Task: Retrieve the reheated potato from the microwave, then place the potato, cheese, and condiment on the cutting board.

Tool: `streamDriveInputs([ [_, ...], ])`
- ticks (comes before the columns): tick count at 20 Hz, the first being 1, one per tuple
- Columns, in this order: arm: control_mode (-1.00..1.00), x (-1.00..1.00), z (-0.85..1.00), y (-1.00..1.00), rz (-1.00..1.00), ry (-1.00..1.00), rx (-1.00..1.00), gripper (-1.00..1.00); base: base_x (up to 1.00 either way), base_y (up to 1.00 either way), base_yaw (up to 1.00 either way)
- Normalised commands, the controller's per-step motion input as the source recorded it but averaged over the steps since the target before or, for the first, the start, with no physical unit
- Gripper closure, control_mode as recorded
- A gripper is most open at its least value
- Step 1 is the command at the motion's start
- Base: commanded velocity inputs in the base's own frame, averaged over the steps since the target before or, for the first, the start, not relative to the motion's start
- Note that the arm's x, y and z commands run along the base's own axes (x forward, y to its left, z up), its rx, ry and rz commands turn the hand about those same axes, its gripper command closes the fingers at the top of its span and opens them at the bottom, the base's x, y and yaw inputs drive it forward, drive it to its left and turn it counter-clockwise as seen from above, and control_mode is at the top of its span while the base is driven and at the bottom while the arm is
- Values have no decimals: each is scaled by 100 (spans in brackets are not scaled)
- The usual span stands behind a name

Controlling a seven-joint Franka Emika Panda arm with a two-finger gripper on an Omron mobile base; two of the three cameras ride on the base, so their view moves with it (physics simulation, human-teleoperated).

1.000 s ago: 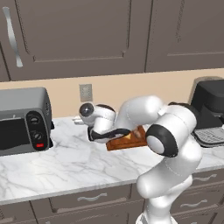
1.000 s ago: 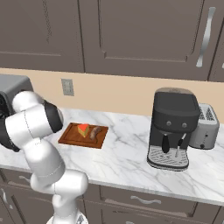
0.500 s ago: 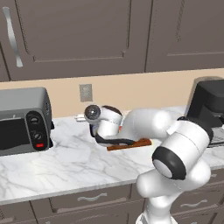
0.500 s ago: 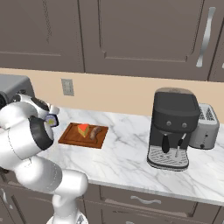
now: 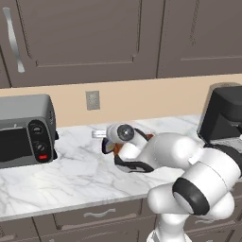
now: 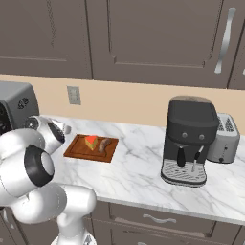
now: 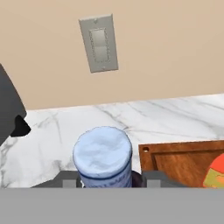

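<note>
My gripper (image 7: pixel 103 180) is shut on the condiment (image 7: pixel 103 154), a small bottle whose pale bluish cap stands between the two fingers. In the left base view the gripper (image 5: pixel 108 144) hangs over the marble counter, just left of the cutting board. The reddish-brown cutting board (image 6: pixel 76 151) lies on the counter and bears the orange cheese (image 6: pixel 91 142) wedge and the brown potato (image 6: pixel 104 145). In the hand view the board's left end (image 7: pixel 175 162) is right of the bottle, with the cheese (image 7: pixel 215 174) at the frame's edge. The microwave is out of view.
A silver toaster oven (image 5: pixel 26 130) with round knobs stands on the counter at the left. A dark coffee machine (image 6: pixel 189 139) and a silver toaster (image 6: pixel 225 139) stand to the right. A wall outlet (image 7: pixel 99 43) sits on the beige backsplash behind the bottle.
The hand with the bottle has shifted a little right and lower, nearer the board, while the elbow has swung out to the right and closer to the cameras.
</note>
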Motion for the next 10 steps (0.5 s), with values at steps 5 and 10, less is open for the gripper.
streamDriveInputs([
  [5,-100,-7,15,-21,13,0,10,100,0,0,0],
  [10,-100,-4,21,-11,11,0,3,100,0,0,0],
])
